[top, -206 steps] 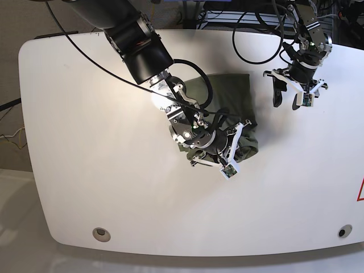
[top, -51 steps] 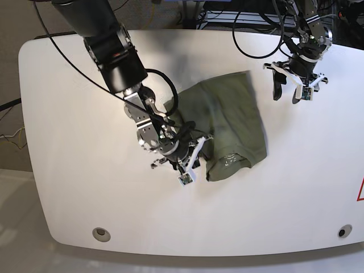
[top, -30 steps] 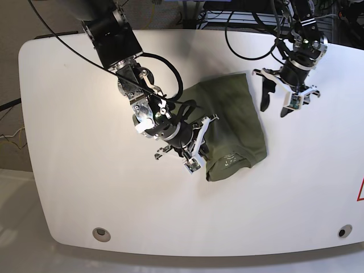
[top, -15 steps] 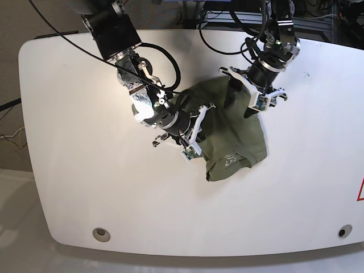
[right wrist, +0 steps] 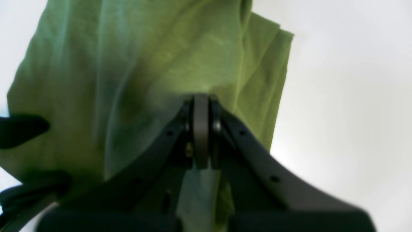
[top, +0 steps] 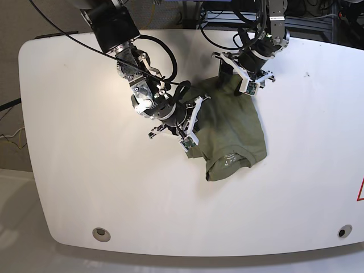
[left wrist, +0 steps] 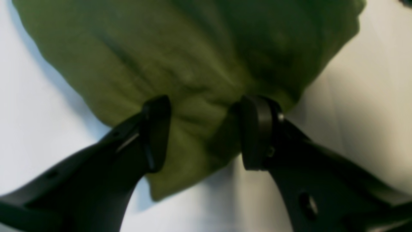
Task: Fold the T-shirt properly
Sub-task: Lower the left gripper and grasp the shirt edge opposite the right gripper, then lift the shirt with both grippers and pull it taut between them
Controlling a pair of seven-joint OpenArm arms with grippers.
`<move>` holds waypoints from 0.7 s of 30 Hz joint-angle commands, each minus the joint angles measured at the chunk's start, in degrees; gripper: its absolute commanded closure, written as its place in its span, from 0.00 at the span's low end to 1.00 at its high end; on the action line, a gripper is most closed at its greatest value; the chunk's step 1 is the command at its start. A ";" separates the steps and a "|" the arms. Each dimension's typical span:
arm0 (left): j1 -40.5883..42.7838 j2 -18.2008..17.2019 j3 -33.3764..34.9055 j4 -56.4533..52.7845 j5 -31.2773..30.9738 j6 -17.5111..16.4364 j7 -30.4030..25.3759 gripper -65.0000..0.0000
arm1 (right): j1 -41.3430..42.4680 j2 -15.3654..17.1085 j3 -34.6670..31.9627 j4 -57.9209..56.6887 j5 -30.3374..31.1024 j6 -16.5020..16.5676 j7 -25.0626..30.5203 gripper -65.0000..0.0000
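- The olive T-shirt (top: 233, 128) lies bunched mid-desk (top: 74, 170), collar end nearest.
- Right tool (top: 183, 122) is pinched tight on its side edge.
- Left tool (left wrist: 201, 132) sits wide, straddling the far hem; a thin bite there could slip and wreck the fold.

Left end effector (top: 239, 79) now over T-shirt (top: 233, 131) corner, T-shirt spread wider
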 commanded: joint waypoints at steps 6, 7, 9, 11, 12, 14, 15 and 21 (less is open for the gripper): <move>-0.01 -1.74 -2.44 -4.51 -0.63 -0.21 -5.52 0.50 | 0.04 0.06 0.33 1.28 -0.58 -0.11 1.18 1.00; -0.01 -2.10 -2.61 -4.95 -0.63 -0.21 -5.70 0.50 | -0.40 0.15 0.33 1.20 -0.58 -0.29 1.18 1.00; -0.01 -2.62 -2.61 -5.48 -0.63 -0.21 -5.87 0.50 | -1.02 0.15 0.68 1.20 -0.67 -1.61 1.27 1.00; -0.18 -3.42 -2.61 -6.01 -0.63 -0.21 -5.87 0.50 | -1.63 0.15 2.00 1.20 -1.37 -3.01 1.27 1.00; -0.18 -3.68 -2.61 -6.18 -0.63 -0.21 -5.87 0.50 | -2.07 0.15 2.53 1.20 -1.63 -3.28 1.27 1.00; -0.27 -4.38 -2.61 -6.45 -0.72 -0.21 -5.87 0.50 | -2.95 -0.12 3.67 1.20 -2.16 -3.54 1.27 1.00; -0.27 -4.73 -2.61 -6.45 -0.72 -0.21 -5.87 0.50 | -3.39 -0.20 4.20 1.20 -2.42 -3.54 1.27 1.00; -0.62 -5.35 -2.61 -6.45 -0.72 -0.21 -5.96 0.50 | -4.27 -0.29 5.08 1.20 -2.25 -3.89 1.27 1.00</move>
